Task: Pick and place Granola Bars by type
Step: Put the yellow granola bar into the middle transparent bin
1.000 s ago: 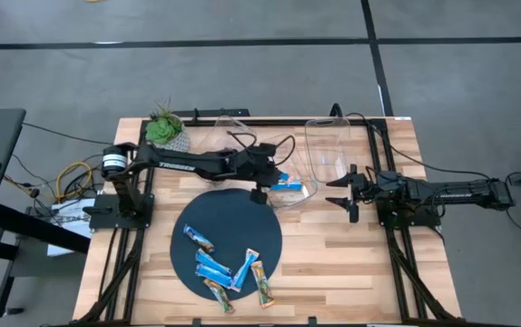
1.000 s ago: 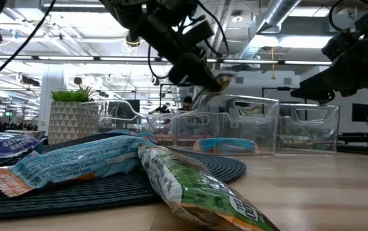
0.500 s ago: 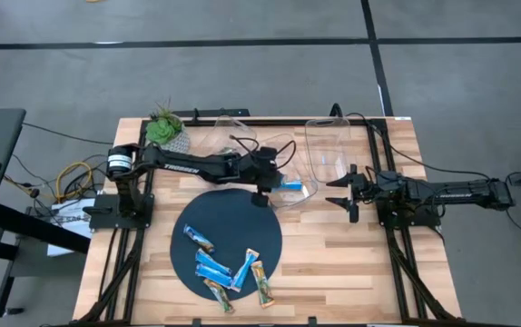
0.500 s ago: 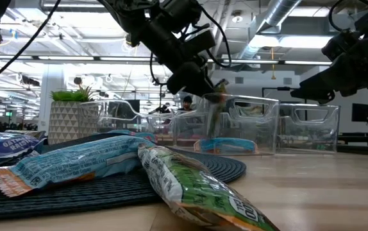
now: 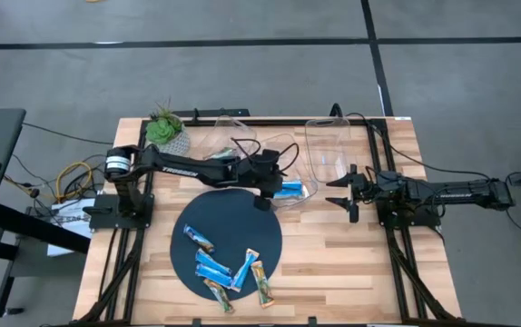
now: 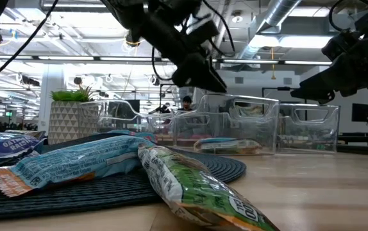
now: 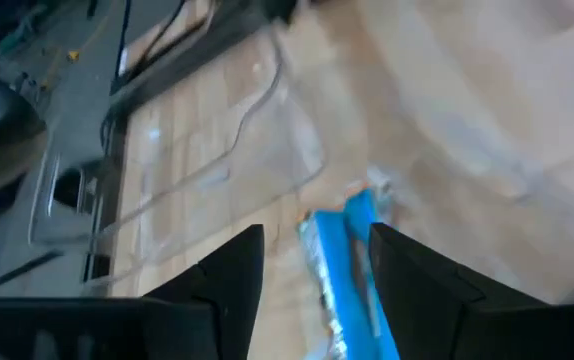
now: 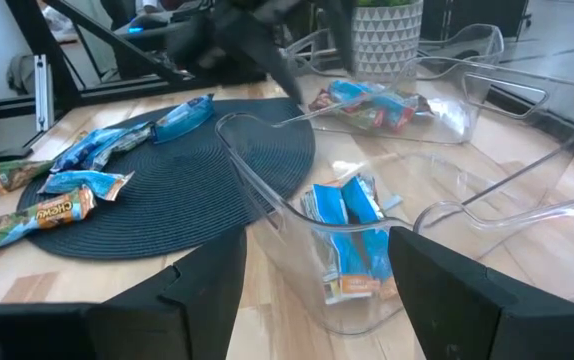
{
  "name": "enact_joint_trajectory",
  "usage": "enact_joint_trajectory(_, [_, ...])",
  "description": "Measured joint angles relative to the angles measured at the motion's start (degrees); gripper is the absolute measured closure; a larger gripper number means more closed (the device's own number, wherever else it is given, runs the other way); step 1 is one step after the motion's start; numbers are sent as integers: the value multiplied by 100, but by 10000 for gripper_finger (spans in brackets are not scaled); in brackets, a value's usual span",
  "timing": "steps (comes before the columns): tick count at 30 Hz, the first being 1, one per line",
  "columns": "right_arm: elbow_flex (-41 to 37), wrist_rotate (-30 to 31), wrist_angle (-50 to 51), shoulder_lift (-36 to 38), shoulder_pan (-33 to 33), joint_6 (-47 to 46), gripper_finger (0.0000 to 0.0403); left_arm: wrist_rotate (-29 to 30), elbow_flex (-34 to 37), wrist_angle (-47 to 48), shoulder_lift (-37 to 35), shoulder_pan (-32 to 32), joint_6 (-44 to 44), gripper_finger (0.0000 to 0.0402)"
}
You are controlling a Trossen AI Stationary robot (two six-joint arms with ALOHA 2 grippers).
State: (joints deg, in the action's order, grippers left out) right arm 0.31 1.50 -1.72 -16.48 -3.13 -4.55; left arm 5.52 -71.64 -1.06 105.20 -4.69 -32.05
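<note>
I count six Granola Bars (image 5: 227, 270) lying on the dark round mat (image 5: 229, 238): one blue bar alone toward the mat's left side, and five bunched near its front edge, three blue, two green-brown. More bars sit in bins. There are three clear bins: one far back by the potted plant (image 5: 163, 129), one under my left pincer (image 5: 270, 188), and a taller one (image 5: 327, 151) just in front of my right pincer (image 5: 345, 194).

The middle bin (image 5: 299, 188) sits just beyond the mat's far edge, and my left pincer hangs over it with its fingers (image 7: 229, 275) parted and nothing between them; a blue bar (image 7: 345, 270) lies flat on the bin floor right below (at least two bars show there in the right wrist view, blue with white and orange ends). The bin near the plant (image 8: 437, 90) holds a small heap of green and blue wrappers, too jumbled to count.

My right pincer waits spread wide and empty at the tabletop's (image 5: 351, 263) right side, apart from the mat. The front right of the tabletop is bare wood, with open room between the mat and the right arm's frame.
</note>
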Motion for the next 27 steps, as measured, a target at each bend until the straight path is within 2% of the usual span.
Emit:
enact_joint_trajectory(7, [-1,2,0,-1,-1,-1,163,391,0,214,-393,538,-31,228])
enact_joint_trajectory(13, [-1,1,0,-1,-1,-1,163,849,0,920,-694,1274,26,228])
enact_joint_trajectory(21, [-1,2,0,1,1,1,163,848,0,2436,-773,2378,1037,228])
enact_joint_trajectory(27, [1,2,0,0,0,1,163,673,0,3146,-773,2959,2101,229])
